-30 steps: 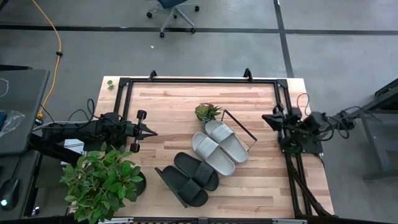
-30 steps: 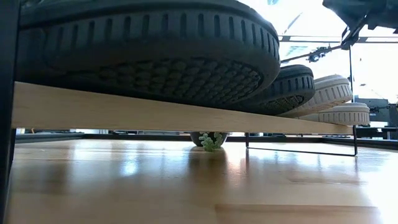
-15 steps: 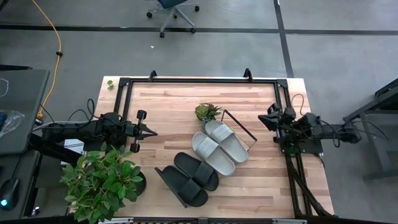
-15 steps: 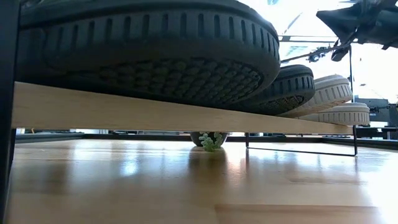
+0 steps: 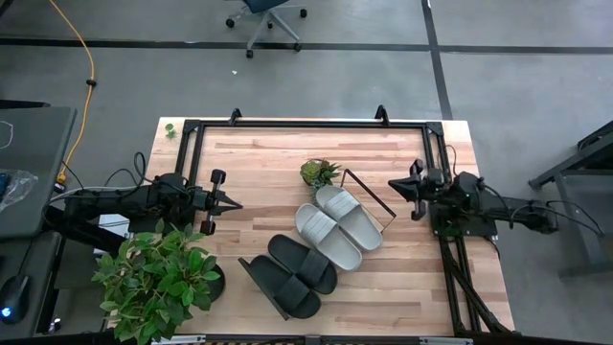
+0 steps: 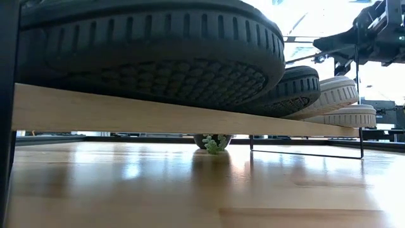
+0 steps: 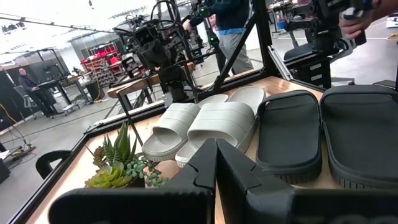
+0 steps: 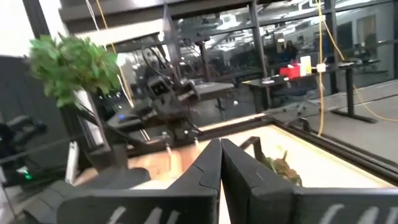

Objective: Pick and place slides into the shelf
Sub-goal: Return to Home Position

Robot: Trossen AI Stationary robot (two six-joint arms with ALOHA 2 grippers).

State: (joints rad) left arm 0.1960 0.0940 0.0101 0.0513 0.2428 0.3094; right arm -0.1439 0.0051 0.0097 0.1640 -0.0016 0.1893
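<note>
Two black slides (image 5: 295,275) and two light grey slides (image 5: 338,224) lie side by side, soles down, on the shelf's wood plank (image 6: 158,114). The plank runs slantwise across the table's middle, with a black end frame (image 5: 372,195) at its far right end. In the low view the black sole (image 6: 145,57) overhangs the plank edge. My left gripper (image 5: 238,205) is shut and level, left of the shelf, pointing at it; the left wrist view shows its tips (image 7: 216,146) before the grey slides (image 7: 211,121). My right gripper (image 5: 391,184) is shut and hovers right of the shelf's end frame.
A large potted plant (image 5: 158,278) stands at the table's near left corner, close to my left arm. A small succulent (image 5: 319,172) sits just beyond the grey slides. Black rails (image 5: 306,125) frame the tabletop. Bare wood lies between each gripper and the shelf.
My right gripper has moved toward the table's left, nearer the shelf's end frame, and has tipped to level as the arm stretched out behind it. The slides, the shelf and my left arm have stayed still.
</note>
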